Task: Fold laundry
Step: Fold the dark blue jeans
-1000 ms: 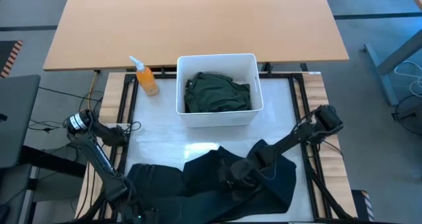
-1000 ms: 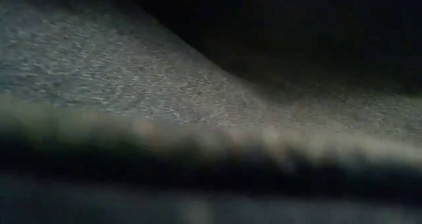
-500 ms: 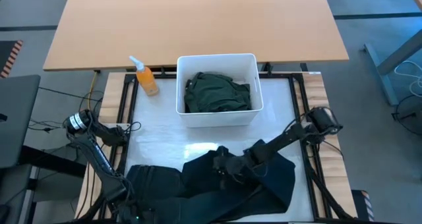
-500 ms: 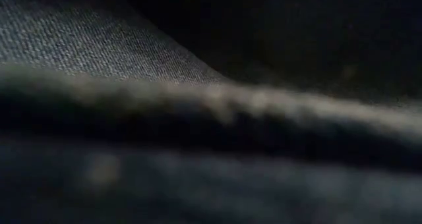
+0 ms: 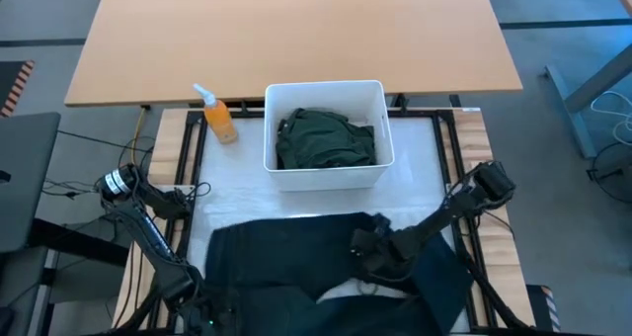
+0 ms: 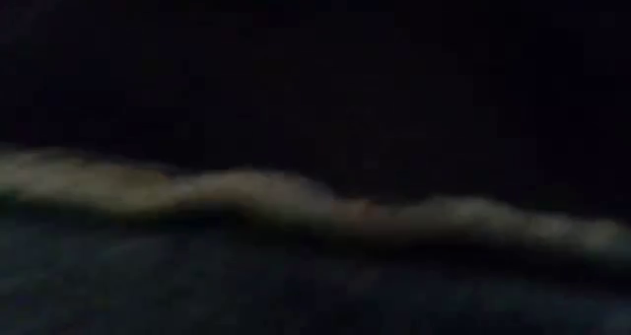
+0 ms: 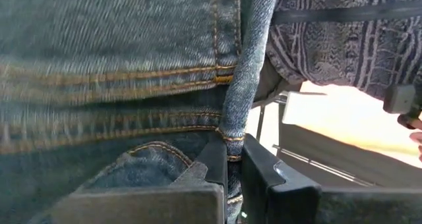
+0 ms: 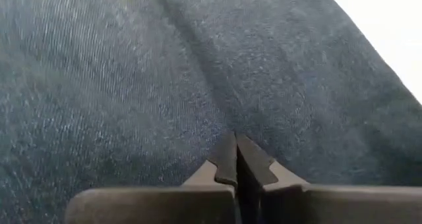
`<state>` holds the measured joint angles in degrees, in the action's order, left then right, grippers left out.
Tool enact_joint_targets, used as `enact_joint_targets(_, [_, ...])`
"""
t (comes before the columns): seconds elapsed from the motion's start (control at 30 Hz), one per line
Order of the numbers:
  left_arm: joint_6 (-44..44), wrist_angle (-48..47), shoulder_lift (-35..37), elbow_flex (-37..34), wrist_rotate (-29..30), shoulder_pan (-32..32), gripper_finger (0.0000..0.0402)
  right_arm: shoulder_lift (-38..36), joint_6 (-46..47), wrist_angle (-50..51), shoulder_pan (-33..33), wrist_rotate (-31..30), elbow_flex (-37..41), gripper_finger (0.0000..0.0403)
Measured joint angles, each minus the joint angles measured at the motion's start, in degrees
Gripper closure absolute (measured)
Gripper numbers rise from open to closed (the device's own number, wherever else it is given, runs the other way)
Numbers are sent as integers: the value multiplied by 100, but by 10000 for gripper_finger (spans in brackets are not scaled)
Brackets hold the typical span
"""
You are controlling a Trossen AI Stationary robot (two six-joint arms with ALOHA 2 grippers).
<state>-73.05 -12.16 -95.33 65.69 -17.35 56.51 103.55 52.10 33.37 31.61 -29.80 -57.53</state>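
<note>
- Worktop (image 5: 247,203): white surface in a dark frame; a larger wooden table (image 5: 296,35) stands beyond its far edge.
- Black trousers (image 5: 286,267): dark denim, spread wide along the near edge of the worktop, from near the left corner to near the right corner. A pale patch of worktop shows through a gap in the cloth near the right gripper. In the wrist views the cloth reads as blue-grey denim with tan stitching.
- Dark green garment (image 5: 326,138): crumpled, lying inside the white plastic bin (image 5: 272,128), which stands at the middle of the worktop's far edge.
- Orange spray bottle (image 5: 217,116): upright, white nozzle, just beside the bin towards the worktop's far left corner.
- Left gripper (image 7: 234,165): at the near left corner of the worktop, at the left end of the trousers. Jaws clamped on a stitched seam edge of the denim, which stands up between them.
- Right gripper (image 8: 236,159): over the right half of the trousers, near their far edge. Jaws together, with denim folds meeting at their tips; a pinch of cloth appears held between them.
- Low view: filled by dark cloth close to the lens, with one pale blurred ridge across it; nothing else can be made out.
- Patterned cloth (image 7: 343,33): grey, seen beyond the denim in the left wrist view.
</note>
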Motion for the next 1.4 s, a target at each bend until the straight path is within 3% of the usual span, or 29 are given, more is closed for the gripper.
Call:
enact_joint_targets(0.17, [83,17,0,0,-87,-40,401,-534,419,642,324,43,-8,381])
enact_joint_targets(0.3, [83,13,0,0,-203,-43,401,-684,819,1093,514,-364,10,379])
enact_joint_targets(0.47, [172,-41,75,0,-650,-169,401,-898,250,-11,594,-1146,-1,372])
enact_joint_targets(0.6, [472,-347,435,0,-664,-315,401,-940,-1174,-1777,389,-1367,-3,362])
enact_joint_targets(0.77, [1129,-1128,1111,9,-188,-510,401,-755,-2847,-3979,-85,-1167,-7,353])
enact_joint_targets(0.97, [2058,-2959,1903,11,1043,-942,401,181,-3403,-5794,-665,618,-18,352])
enact_joint_targets(1.03, [2250,-3658,2138,11,1649,-1114,401,492,-3367,-6034,-764,1008,-18,352])
enact_joint_targets(1.17, [2352,-5036,2412,-5,2460,-1594,401,791,-3204,-6105,-846,1040,-33,359])
enact_joint_targets(1.27, [2416,-5594,2461,-158,2567,-2006,401,817,-3161,-6030,-851,988,-38,369])
enact_joint_targets(1.4, [2779,-5527,2396,-597,2359,-2511,401,557,-3297,-5439,-832,674,-38,384])
